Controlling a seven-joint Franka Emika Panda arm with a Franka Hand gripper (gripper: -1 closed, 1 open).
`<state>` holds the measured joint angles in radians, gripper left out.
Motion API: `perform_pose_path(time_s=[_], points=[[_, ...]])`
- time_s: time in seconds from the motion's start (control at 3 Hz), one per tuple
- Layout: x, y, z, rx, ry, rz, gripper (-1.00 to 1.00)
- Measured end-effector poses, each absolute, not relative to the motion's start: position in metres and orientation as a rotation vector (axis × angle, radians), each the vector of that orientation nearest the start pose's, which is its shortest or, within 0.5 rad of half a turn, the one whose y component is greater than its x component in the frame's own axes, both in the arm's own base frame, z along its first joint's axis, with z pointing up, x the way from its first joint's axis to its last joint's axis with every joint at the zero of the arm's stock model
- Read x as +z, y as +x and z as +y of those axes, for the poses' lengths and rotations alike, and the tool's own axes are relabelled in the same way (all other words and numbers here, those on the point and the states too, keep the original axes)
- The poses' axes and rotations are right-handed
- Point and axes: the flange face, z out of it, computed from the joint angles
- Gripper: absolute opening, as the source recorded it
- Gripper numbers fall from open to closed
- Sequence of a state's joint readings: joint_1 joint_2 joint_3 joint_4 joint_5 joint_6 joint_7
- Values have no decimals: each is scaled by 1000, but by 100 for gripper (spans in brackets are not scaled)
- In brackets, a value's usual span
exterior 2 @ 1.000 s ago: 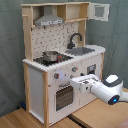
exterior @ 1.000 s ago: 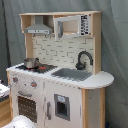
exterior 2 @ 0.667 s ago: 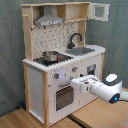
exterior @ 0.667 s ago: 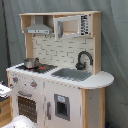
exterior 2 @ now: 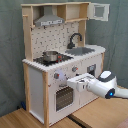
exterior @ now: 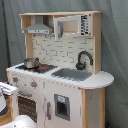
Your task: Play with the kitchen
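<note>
Arm reaching at the front of the toy kitchen

The gripper [exterior 2: 75,83] hovers short of the oven door [exterior 2: 64,96]; whether it is open or closed, I cannot tell. The kitchen [exterior 2: 37,87] stands against a grey curtain, a small pot [exterior 2: 50,56] at the worktop's stove end.

Second exterior view: my pincer [exterior 2: 75,84] hovers short of the kitchen [exterior 2: 60,55] front, oven door [exterior 2: 62,97] at its 7 o'clock. Pot [exterior 2: 50,56] blocks the stovetop; faucet [exterior 2: 75,39] guards the sink [exterior 2: 82,50]. Open air at 3 o'clock, over the desk [exterior 2: 100,112].
</note>
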<state>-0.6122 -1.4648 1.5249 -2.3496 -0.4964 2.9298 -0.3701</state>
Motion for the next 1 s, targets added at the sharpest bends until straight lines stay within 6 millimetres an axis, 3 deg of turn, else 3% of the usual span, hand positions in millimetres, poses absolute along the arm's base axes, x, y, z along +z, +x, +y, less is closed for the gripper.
perform_pose_path(time_s=[0.67,1.0], points=[[351,303,500,657,622,1429,100],[340,317,518,656,602,1449,100]])
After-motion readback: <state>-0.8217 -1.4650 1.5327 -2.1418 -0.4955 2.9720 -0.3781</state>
